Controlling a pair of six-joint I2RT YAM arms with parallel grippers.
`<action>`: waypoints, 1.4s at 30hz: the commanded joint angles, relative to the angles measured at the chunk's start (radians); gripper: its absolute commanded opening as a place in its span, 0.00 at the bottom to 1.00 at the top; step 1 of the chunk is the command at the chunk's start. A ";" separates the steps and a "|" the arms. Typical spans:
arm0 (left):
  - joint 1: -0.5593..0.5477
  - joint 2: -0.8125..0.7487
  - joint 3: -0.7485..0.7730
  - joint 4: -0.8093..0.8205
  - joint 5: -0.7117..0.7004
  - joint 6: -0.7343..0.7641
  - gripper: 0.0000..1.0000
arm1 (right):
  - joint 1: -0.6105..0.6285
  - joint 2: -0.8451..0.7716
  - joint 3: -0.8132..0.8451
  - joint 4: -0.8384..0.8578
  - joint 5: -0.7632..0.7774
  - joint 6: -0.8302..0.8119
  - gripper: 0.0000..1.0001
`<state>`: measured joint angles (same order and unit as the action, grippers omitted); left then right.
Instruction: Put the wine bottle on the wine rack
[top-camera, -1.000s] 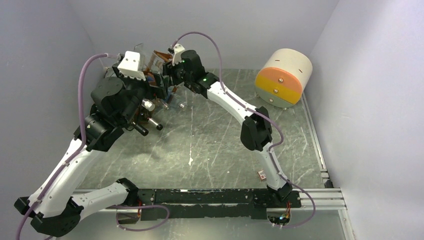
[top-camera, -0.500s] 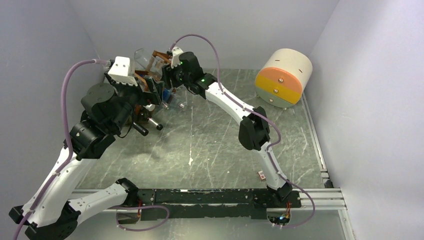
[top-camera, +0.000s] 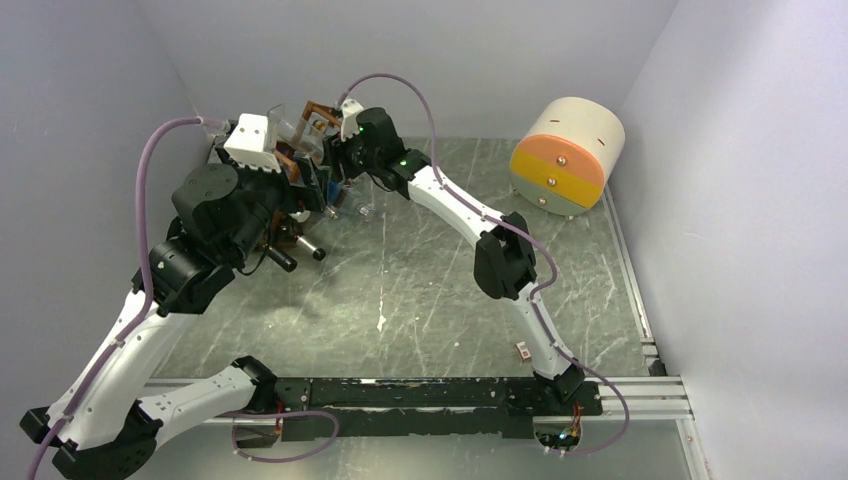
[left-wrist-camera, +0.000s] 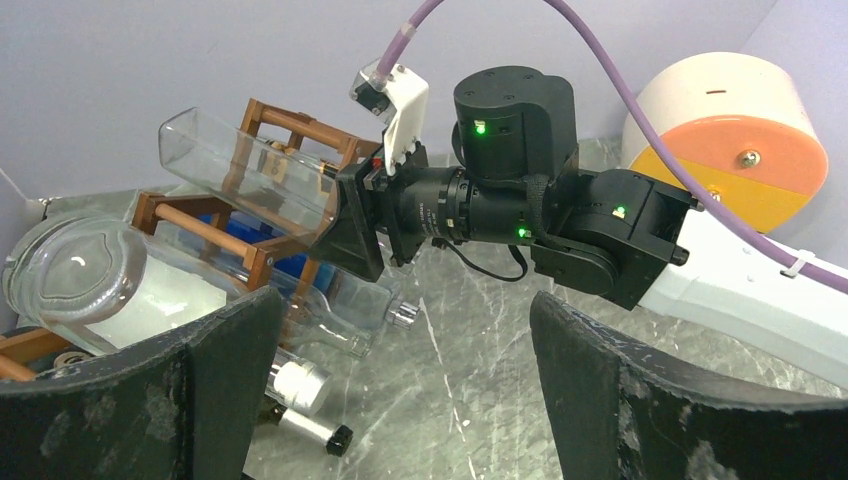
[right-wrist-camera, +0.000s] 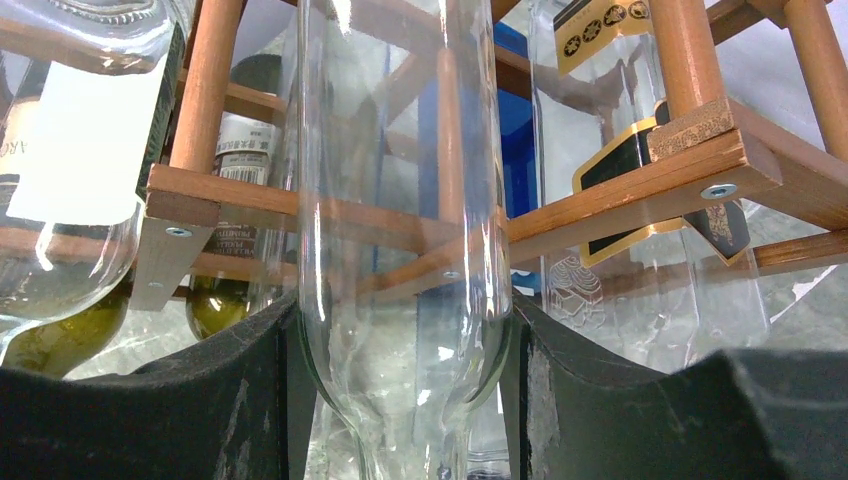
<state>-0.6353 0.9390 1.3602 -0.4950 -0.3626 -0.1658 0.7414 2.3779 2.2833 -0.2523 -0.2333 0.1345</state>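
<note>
The wine bottle (right-wrist-camera: 400, 200) is clear glass, and my right gripper (right-wrist-camera: 405, 330) is just opening around it at its shoulder, its base pointing into the wine rack (right-wrist-camera: 620, 195). In the left wrist view the wine bottle (left-wrist-camera: 245, 175) lies tilted across the upper bars of the wine rack (left-wrist-camera: 290, 125), base up and to the left, with the right gripper (left-wrist-camera: 350, 225) at its neck end. From above, the right gripper (top-camera: 335, 150) is at the wine rack (top-camera: 318, 108) in the far left corner. My left gripper (left-wrist-camera: 405, 400) stands open and holds nothing, just in front of the rack.
Other bottles fill the rack: a white-labelled bottle (right-wrist-camera: 70, 150), a green bottle (right-wrist-camera: 215, 300) and a black-and-gold-labelled bottle (right-wrist-camera: 610, 150). Capped necks (top-camera: 300, 245) stick out over the table. A cream drum with an orange and yellow face (top-camera: 565, 155) lies at the back right. Walls close in on the left and behind.
My right gripper has carried the clear bottle a little down, further onto the rack. The left arm shifted slightly, then settled.
</note>
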 joint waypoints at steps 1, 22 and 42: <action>0.006 0.003 -0.002 -0.001 -0.020 -0.007 0.97 | 0.008 -0.014 0.001 0.099 -0.032 -0.019 0.59; 0.006 -0.009 -0.022 -0.021 0.018 0.036 0.97 | 0.007 -0.104 -0.043 0.133 0.015 -0.015 0.84; 0.006 -0.070 -0.070 -0.038 0.055 0.055 0.97 | 0.002 -0.537 -0.504 0.267 0.173 0.052 0.87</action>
<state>-0.6353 0.9092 1.2964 -0.5247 -0.3241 -0.1226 0.7425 2.0361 1.9411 -0.0635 -0.1673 0.1661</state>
